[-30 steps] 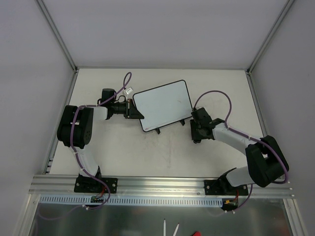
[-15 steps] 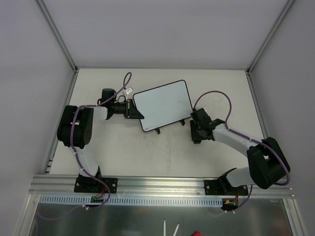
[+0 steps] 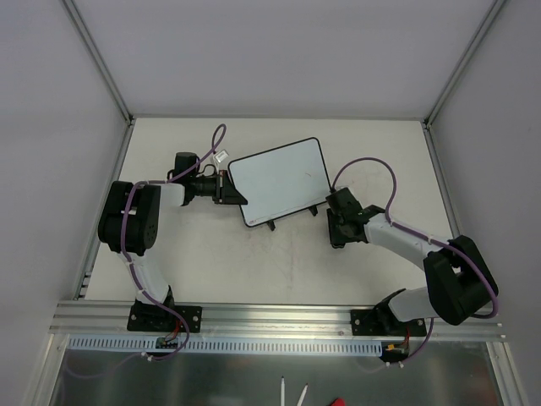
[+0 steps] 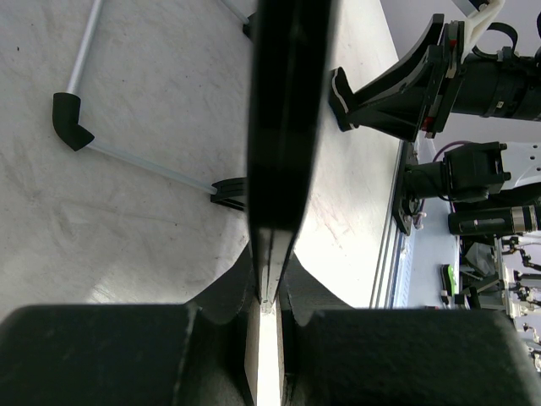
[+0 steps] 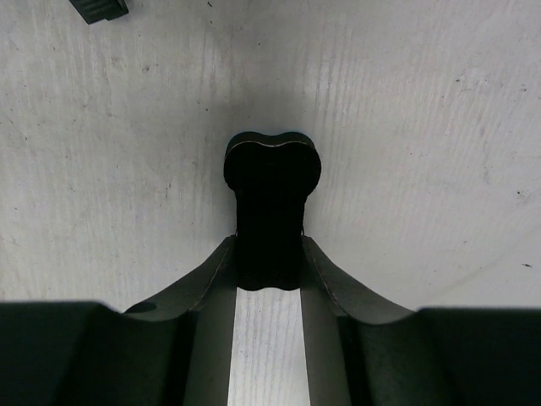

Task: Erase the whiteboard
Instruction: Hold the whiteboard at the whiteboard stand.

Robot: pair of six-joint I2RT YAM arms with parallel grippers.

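Observation:
The whiteboard (image 3: 281, 179) is white with a thin black rim and is tilted, with no marks visible on its face. My left gripper (image 3: 232, 188) is shut on its left edge. In the left wrist view the board (image 4: 283, 110) is seen edge-on, clamped between the jaws of the left gripper (image 4: 269, 292). My right gripper (image 3: 336, 227) is low over the table just right of the board's lower right corner. In the right wrist view the right gripper (image 5: 269, 254) is closing on the black bone-shaped eraser (image 5: 270, 194), over bare table.
One black foot of the board (image 3: 272, 225) sticks out at its near edge, and another (image 5: 100, 7) shows at the top left of the right wrist view. A metal rod with a black elbow (image 4: 69, 120) lies under the board. Grey walls enclose the table (image 3: 279, 262).
My right wrist has edged very slightly toward the board. The left arm and the board have not moved.

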